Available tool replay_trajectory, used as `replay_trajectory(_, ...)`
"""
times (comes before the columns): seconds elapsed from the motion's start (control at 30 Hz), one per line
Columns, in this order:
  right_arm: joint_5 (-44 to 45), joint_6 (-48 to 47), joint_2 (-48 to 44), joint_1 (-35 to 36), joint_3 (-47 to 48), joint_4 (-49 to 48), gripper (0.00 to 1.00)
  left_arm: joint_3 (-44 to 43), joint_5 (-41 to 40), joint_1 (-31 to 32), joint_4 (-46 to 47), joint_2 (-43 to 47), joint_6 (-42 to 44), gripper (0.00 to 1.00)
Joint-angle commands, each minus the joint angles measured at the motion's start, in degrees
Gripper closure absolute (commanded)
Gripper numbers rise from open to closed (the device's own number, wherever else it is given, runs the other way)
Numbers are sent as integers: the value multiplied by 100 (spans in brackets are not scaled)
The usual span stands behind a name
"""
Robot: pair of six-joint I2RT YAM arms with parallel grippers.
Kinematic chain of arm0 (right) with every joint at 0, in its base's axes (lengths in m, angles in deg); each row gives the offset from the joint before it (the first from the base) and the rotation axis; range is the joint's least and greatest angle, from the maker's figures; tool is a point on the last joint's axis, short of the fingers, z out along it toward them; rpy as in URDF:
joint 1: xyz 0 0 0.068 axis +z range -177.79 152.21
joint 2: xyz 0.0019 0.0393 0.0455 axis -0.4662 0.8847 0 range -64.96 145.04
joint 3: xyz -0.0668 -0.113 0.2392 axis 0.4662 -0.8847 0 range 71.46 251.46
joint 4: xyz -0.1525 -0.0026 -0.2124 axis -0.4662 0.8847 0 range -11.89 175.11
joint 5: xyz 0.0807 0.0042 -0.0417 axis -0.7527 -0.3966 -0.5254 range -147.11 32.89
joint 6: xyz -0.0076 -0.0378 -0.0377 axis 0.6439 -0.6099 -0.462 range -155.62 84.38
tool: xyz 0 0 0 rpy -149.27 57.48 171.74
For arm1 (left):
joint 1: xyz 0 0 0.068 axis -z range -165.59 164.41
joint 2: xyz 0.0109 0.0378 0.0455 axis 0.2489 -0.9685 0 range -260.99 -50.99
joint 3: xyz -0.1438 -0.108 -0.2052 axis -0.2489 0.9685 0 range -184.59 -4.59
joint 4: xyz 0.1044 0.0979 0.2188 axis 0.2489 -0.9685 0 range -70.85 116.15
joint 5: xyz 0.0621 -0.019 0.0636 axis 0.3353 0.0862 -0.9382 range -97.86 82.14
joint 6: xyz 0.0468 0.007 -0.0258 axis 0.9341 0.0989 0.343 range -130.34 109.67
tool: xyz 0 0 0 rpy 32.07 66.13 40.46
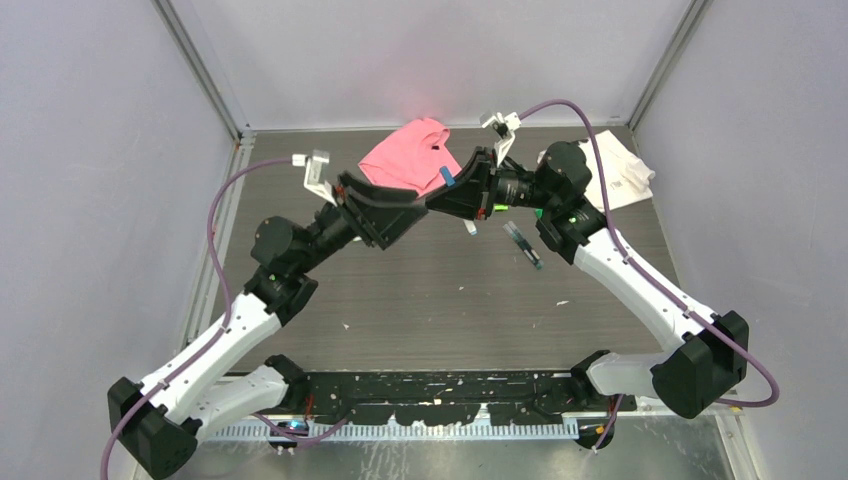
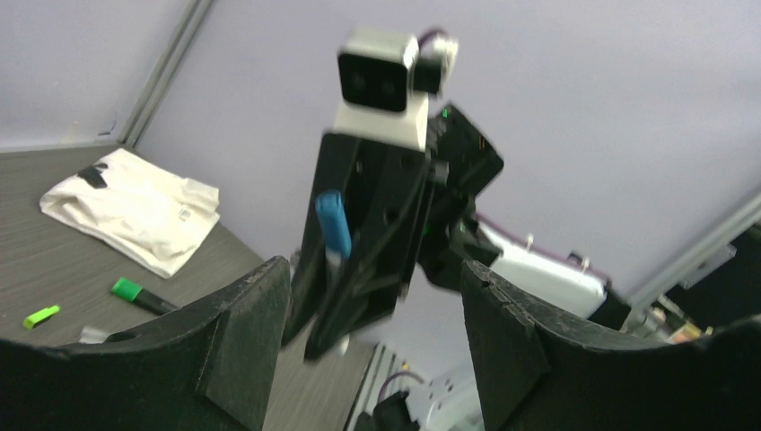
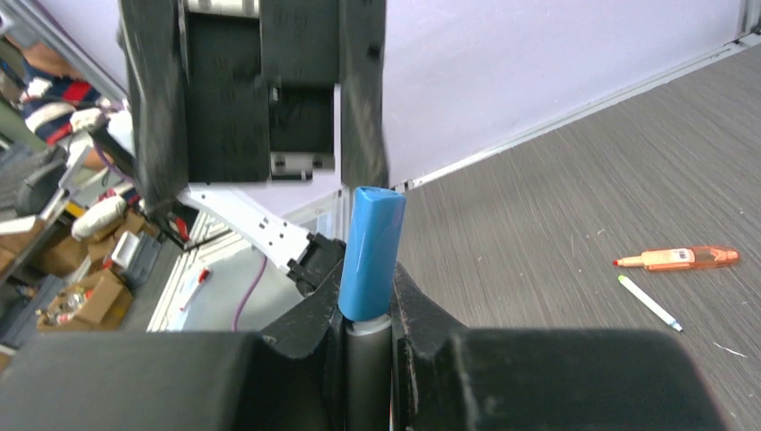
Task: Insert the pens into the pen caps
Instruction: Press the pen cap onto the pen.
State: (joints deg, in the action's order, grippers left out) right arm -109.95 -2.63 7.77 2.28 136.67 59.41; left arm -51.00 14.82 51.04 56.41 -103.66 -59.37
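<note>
One slim grey pen [image 3: 364, 355], blue plastic cap [image 3: 371, 251] on, is pinched by the right gripper [image 3: 368, 292]; left gripper [image 2: 372, 328] open. Probably light, slippery: hold its middle.

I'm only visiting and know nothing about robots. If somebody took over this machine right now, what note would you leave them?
Left gripper: open, empty, facing the other one.
Right gripper: shut on a grey pen wearing a blue cap, raised above the table.
On the table: orange pen and slim white pen, side by side; black marker with a green end and a loose bright green cap, near the white cloth.
Done: the blue cap looks seated.
Left: set that pen down and cap the rest.
</note>
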Motion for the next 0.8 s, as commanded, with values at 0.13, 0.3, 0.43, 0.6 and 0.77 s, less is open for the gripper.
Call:
replay_trajectory(0.13,343,567,-116,-102,194,-865,99,906,-18,561,716,-127,1118,32)
replay_trajectory(0.3,347,559,-66,-96,255,-930,99,607,-463,995,1523,-991,1374,34)
replay_trajectory(0.43,328,533,-82,-99,249,-936,99,320,-471,1056,2153,-1561,1351,37)
replay_trajectory(0.6,336,529,-115,-104,205,-961,99,-55,-220,1084,2438,-1960,1168,39)
replay_trajectory(0.77,344,540,-111,-121,194,-1017,99,-201,-97,1093,2728,-2153,942,42)
